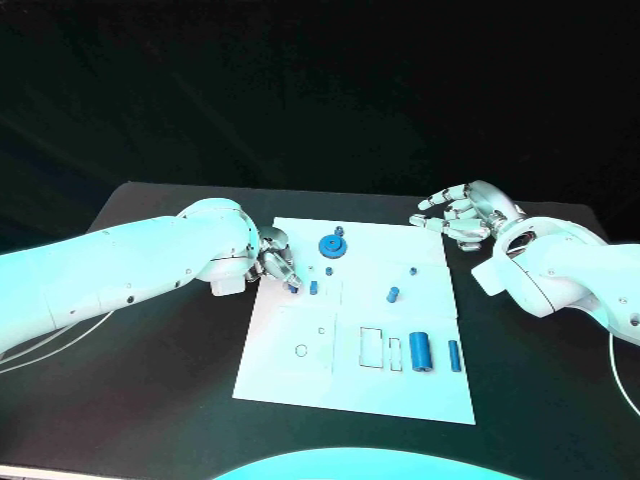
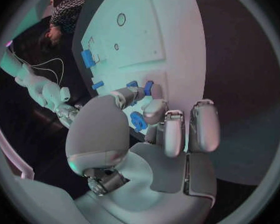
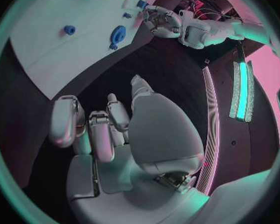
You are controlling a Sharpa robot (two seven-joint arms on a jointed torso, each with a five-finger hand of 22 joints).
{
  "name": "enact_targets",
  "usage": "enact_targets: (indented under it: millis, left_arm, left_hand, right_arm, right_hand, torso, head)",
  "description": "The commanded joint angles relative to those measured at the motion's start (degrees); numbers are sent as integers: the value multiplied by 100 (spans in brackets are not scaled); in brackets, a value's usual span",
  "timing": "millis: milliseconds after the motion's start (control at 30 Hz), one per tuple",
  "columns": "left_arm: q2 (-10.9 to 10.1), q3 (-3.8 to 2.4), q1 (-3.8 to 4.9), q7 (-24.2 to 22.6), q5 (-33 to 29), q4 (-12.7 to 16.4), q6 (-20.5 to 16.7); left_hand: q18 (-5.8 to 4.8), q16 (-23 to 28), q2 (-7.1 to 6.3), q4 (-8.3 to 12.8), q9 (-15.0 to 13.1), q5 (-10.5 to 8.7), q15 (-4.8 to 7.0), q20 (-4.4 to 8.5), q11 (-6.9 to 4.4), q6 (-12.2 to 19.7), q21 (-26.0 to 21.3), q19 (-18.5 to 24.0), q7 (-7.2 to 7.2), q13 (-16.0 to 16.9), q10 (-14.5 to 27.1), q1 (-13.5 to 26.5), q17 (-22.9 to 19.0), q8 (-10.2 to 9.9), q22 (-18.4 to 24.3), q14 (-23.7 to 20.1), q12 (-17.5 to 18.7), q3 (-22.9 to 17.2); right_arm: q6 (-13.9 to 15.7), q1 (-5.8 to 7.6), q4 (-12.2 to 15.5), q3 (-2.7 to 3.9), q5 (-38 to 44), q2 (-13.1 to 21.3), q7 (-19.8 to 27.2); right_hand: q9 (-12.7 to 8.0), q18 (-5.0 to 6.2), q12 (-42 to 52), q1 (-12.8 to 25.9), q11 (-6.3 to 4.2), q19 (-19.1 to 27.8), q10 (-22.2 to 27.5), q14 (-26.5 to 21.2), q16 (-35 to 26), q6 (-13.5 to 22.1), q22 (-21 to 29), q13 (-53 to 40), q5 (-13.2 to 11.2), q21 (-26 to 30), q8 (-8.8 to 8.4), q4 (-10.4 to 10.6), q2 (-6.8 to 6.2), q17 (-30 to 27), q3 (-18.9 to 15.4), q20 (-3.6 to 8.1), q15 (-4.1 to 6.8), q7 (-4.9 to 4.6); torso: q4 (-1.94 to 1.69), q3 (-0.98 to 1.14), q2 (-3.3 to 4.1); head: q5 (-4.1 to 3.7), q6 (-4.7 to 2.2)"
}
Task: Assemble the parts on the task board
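The white task board lies in the middle of the black table. My left hand rests at the board's left edge and pinches a small blue peg at its fingertips. Another blue peg stands just beside it. A blue gear sits on the board's far part, close to the left hand. My right hand hovers off the board's far right corner, fingers apart and holding nothing.
A short blue piece lies mid-board. A blue cylinder and a slim blue piece lie at the near right, beside outlined slots. Bare table surrounds the board.
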State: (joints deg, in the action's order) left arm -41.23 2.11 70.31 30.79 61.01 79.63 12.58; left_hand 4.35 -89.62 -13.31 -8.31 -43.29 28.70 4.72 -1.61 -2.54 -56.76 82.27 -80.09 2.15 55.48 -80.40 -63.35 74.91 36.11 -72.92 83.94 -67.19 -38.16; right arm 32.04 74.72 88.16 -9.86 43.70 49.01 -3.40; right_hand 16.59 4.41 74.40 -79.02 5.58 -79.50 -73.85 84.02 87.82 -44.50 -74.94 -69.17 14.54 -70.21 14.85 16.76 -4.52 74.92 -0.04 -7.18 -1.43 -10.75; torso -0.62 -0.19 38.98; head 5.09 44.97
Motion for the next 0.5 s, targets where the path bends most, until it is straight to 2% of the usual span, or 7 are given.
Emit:
enact_targets:
  millis: [33,233,500]
  left_arm:
    - [23,18,-26,39,-54,-8,50]
    - [26,18,-26,45,-60,-32,72]
    - [19,18,-26,62,-60,-58,70]
  left_hand:
    - [-66,-38,-3,331,5,-73,59,36,-29,-100,10,-28,-124,14,-13,104,1509,3,-8,606,-16,-214]
    - [-67,-38,-9,131,48,-194,75,59,-44,-158,1,-36,-141,35,2,195,1509,-59,-12,606,-8,264]
    - [-67,-38,-13,-56,88,-304,73,62,-39,-193,-9,-35,-137,11,32,219,1509,-119,-8,606,28,631]
  right_arm:
    - [-24,-4,3,1,23,1,70]
    - [-24,-4,3,1,23,4,69]
    - [-23,-4,2,1,22,6,71]
  right_hand:
    - [-7,42,-19,1,-3,20,1,423,-33,28,-6,5,-36,25,18,-14,36,782,31,8,23,24]
    - [-7,42,-19,1,-3,20,1,423,-33,28,-6,5,-36,25,18,-14,36,782,31,8,23,24]
    - [-7,42,-19,1,-3,20,1,423,-33,28,-6,5,-36,25,18,-14,36,782,31,8,23,24]
  torso:
    - [1,-2,1]
    - [0,-2,-2]
    - [-2,-3,1]
  head:
    - [-3,3]
    - [-6,4]
    - [-10,3]
